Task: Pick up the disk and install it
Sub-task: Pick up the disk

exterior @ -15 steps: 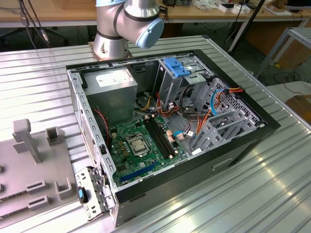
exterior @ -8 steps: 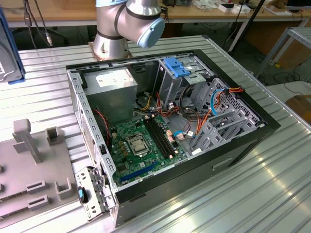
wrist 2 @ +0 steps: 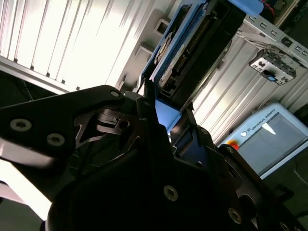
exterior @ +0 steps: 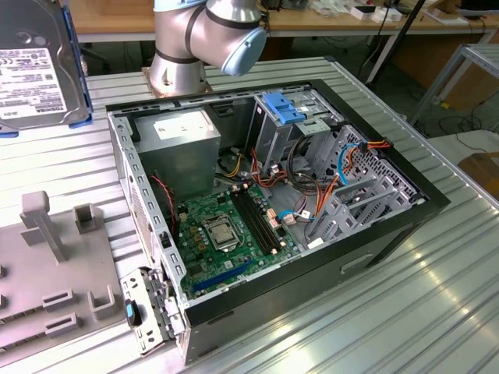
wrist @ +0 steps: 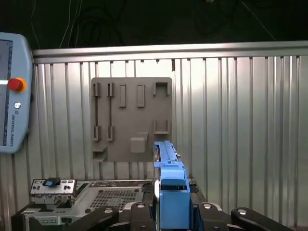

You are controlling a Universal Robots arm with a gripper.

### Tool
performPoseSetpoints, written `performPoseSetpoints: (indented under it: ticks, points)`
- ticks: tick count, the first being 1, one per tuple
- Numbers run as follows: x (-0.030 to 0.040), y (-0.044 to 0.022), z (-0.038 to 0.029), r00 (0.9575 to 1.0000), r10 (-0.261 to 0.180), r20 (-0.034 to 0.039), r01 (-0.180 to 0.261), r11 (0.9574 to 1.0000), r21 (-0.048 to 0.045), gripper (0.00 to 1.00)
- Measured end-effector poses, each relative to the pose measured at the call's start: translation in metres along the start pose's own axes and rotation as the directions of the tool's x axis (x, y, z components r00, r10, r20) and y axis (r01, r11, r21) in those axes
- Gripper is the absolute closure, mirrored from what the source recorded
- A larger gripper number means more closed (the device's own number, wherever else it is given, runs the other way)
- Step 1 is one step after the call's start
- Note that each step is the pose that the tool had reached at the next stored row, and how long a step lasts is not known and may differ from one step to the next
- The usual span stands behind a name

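Observation:
The disk (exterior: 31,70), grey metal with a white label and a bright blue carrier edge, hangs in the air at the exterior view's far upper left, above the table and left of the open computer case (exterior: 425,199). Seen in the second wrist view, my gripper (wrist 2: 163,113) is shut on the disk (wrist 2: 192,43), its black fingers clamping the blue frame from both sides. The first wrist view looks along the disk's blue edge (wrist: 168,163), which stands upright between the fingers of the gripper (wrist: 172,202).
Inside the case lie a green motherboard (exterior: 226,226), a grey power supply (exterior: 187,132) and a light-blue slatted bracket (exterior: 282,107) on the drive cage. A grey fixture plate (exterior: 54,273) lies left of the case. My arm's base (exterior: 183,54) stands behind it. A teach pendant (wrist: 12,96) lies nearby.

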State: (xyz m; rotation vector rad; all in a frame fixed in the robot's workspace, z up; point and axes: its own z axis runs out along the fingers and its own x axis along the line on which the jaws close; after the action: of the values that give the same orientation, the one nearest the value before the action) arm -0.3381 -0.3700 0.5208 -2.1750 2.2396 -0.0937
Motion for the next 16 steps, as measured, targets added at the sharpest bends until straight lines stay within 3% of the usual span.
performPoseSetpoints:
  ticks: [3, 7, 11, 13, 16]
  points:
    - [0.0002, -0.0106, 0.0011, 1.0000, 0.001, 0.0057, -0.001, 1.0000, 0.0021, 0.64]
    - [0.0024, -0.0190, 0.0030, 1.0000, 0.003, 0.0070, -0.003, 1.0000, 0.0020, 0.64]
    - [0.0035, -0.0316, 0.0046, 1.0000, 0.004, 0.0069, -0.004, 1.0000, 0.0020, 0.64]
    - [0.0028, -0.0504, 0.0073, 1.0000, 0.005, 0.0069, -0.005, 1.0000, 0.0020, 0.64]
    - [0.0022, -0.0703, 0.0104, 1.0000, 0.006, 0.0069, -0.006, 1.0000, 0.0020, 0.64]
